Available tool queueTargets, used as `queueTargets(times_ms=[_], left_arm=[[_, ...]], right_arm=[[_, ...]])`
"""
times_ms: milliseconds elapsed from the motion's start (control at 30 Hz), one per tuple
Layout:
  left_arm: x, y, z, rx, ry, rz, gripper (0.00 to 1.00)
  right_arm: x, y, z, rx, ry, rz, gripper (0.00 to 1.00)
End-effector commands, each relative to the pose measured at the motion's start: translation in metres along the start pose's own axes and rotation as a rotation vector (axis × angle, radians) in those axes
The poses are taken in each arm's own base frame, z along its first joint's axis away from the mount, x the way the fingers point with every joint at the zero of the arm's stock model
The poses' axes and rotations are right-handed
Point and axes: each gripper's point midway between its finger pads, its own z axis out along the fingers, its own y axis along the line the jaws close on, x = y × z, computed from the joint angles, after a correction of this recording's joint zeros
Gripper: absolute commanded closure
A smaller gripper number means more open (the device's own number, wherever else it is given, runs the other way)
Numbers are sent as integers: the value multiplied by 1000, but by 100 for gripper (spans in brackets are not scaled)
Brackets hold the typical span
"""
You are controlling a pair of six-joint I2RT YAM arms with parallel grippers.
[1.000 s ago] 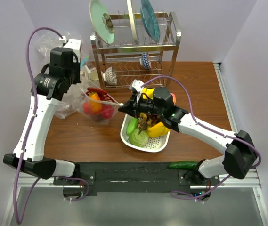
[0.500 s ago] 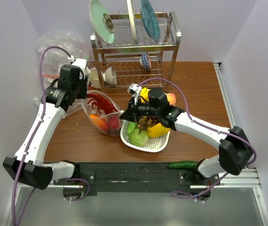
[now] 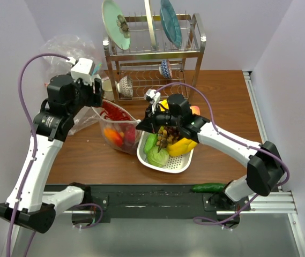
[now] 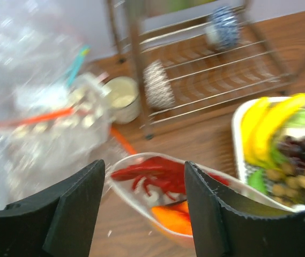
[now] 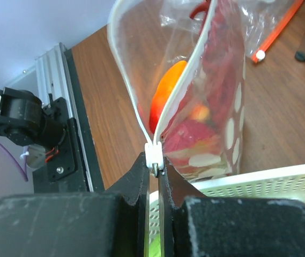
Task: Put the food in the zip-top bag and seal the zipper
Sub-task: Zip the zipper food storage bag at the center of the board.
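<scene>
The zip-top bag [image 3: 118, 135] with white dots stands on the table left of the tray, its mouth gaping open. Inside lie the food: a red lobster [image 4: 153, 174], an orange piece [image 4: 175, 219] and red fruits [image 5: 195, 136]. My left gripper [image 3: 95, 95] hovers open above the bag's far end, and the bag rim shows between its fingers [image 4: 77, 209] without touching them. My right gripper [image 5: 153, 163] is shut on the white slider [image 5: 153, 154] at the near end of the zipper [image 5: 126, 80], right by the tray's corner.
The white tray [image 3: 180, 165] holds bananas, a green cabbage and grapes. Behind stands a metal dish rack [image 3: 152, 53] with plates and bowls. A bulky clear bag [image 3: 61, 53] with orange strips lies far left, a small cup [image 4: 121, 99] beside it. A cucumber [image 3: 208, 187] rests near the front rail.
My left gripper has opened and let go of the bag's far end, then shifted a little sideways. The bag has settled lower with its mouth wide open. The right gripper keeps its hold on the slider.
</scene>
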Motion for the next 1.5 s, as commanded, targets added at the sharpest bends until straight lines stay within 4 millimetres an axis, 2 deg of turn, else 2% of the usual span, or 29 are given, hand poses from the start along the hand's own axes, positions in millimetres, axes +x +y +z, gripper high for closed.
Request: queueTargets(times_ms=[0,33,67,167,233,333,367,533,567,600,733,800,933,1067,1200,1267,1367,1400,1467], left_arm=[[-20,-63,-12,384,-164,90,36],[-20,-70,-18,429,-192,106,36],[-9,-88,-18,539,-209,128,37],[6,-114,-29,716,-256,185,39],[11,-122,-33,771,-293,226,38],[30,-132,-35,859,-354,339,38],[44,-138,-37,910,-353,358,38],[62,-148,-43,1020,-335,410,34],[64,-153,-50,1078,-343,428,34],[70,-155,-49,1104,-357,474,34],[81,-157,-45,1130,-340,477,35],[83,-155,-37,1100,-318,474,37],[86,-153,-25,1077,-286,462,44],[90,-152,-17,1064,-263,449,44],[93,-152,-13,1064,-251,437,37],[95,-151,-9,1055,-234,427,38],[100,-152,-6,1055,-210,417,54],[101,-153,-6,1053,-206,414,70],[101,-152,-4,1044,-196,408,86]], right_arm=[[-29,7,-7,-19,-27,-139,100],[-25,8,-8,-22,-4,-145,100],[-25,8,-9,-31,-2,-160,100],[-23,12,-9,-62,4,-191,100],[-24,15,-9,-88,2,-237,100],[-27,19,-9,-116,-1,-256,100],[-27,20,-9,-119,-2,-259,100],[-28,25,-7,-151,5,-265,100],[-29,24,-7,-153,6,-270,100],[-28,25,-7,-157,10,-271,100],[-27,26,-9,-166,19,-275,100],[-27,27,-9,-169,18,-283,100],[-27,30,-12,-175,14,-291,100],[-28,33,-16,-182,8,-303,100],[-28,36,-18,-192,10,-310,100],[-29,36,-19,-196,9,-312,100],[-32,39,-21,-196,0,-322,100],[-32,38,-21,-193,1,-321,100],[-32,39,-21,-196,0,-322,100]])
